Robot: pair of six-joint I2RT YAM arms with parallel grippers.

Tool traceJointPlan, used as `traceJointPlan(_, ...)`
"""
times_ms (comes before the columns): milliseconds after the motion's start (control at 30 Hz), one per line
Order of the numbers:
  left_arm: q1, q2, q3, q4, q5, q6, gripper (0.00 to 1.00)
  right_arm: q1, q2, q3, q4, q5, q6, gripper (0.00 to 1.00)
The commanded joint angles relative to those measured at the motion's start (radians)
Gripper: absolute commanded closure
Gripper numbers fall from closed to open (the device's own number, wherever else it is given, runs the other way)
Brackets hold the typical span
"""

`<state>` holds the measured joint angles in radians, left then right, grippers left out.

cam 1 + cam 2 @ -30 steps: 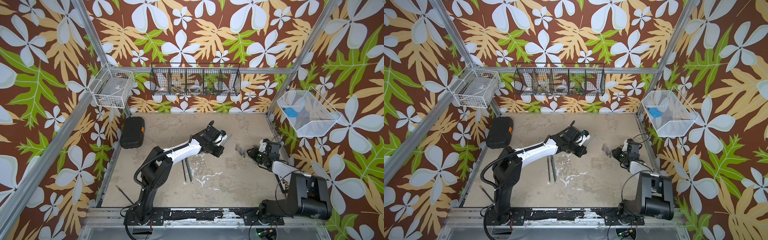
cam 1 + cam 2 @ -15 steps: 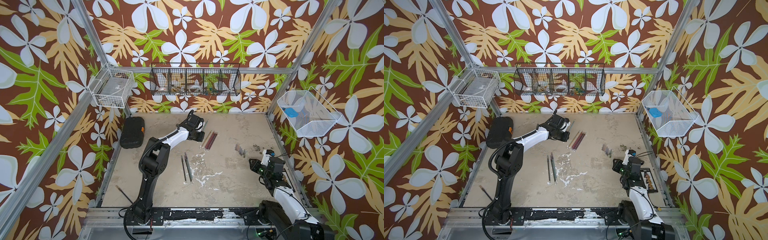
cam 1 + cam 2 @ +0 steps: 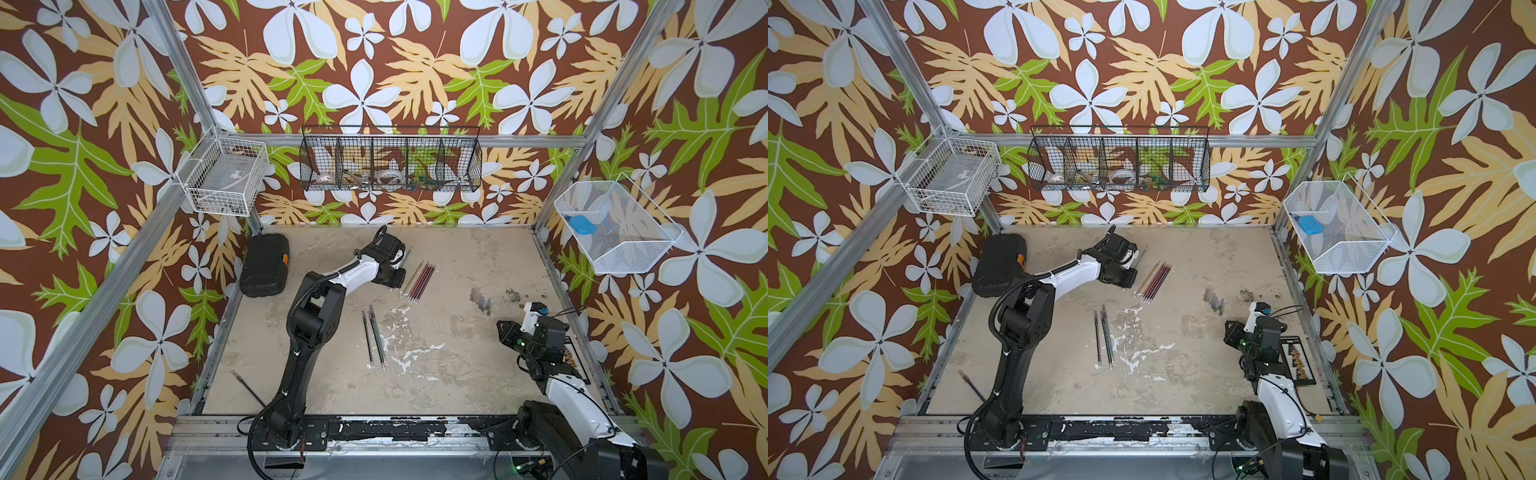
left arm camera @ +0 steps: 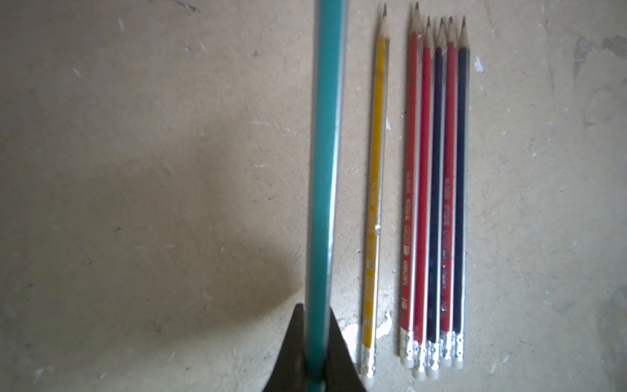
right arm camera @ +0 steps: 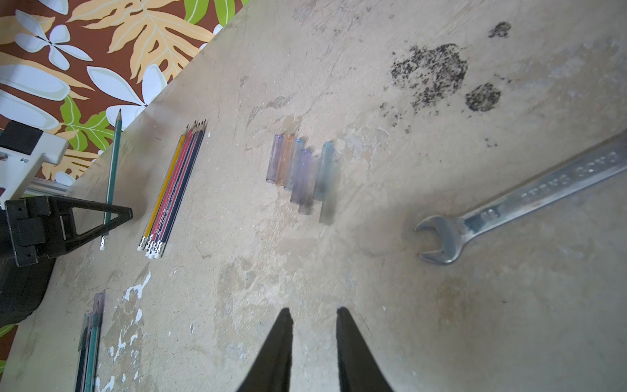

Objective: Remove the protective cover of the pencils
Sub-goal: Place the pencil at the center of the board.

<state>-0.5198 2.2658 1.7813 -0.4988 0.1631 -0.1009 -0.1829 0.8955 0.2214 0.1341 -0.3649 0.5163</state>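
On the table (image 3: 457, 257), far centre, my left gripper (image 4: 315, 322) clamps a teal pencil (image 4: 325, 135); six bare pencils (image 4: 434, 203) lie just right of it. My right gripper (image 5: 314, 314), near right: jaws narrowly apart, empty. Loose caps (image 5: 298, 169) lie between.

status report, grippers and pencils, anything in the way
Left gripper shut on uncapped teal pencil. Right gripper open, empty. Six bare pencils in a row on table; capped pencils lie mid-table. Wrench off to the side, nothing blocking.
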Motion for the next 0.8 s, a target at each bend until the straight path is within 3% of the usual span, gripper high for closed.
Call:
traceJointPlan(0,-0.002,0.012,0.011,-0.006,0.041,-0.011,0.96,0.001,0.001,-0.002,0.027,0.006,0.005,0.74)
traceJointPlan(300,-0.030,0.028,0.007,-0.006,0.041,-0.004,0.72,0.001,0.017,0.001,0.034,0.006,0.007,0.74)
traceJointPlan(767,-0.044,0.020,0.012,-0.004,0.070,-0.010,0.72,0.001,0.018,-0.002,0.036,0.006,0.007,0.74)
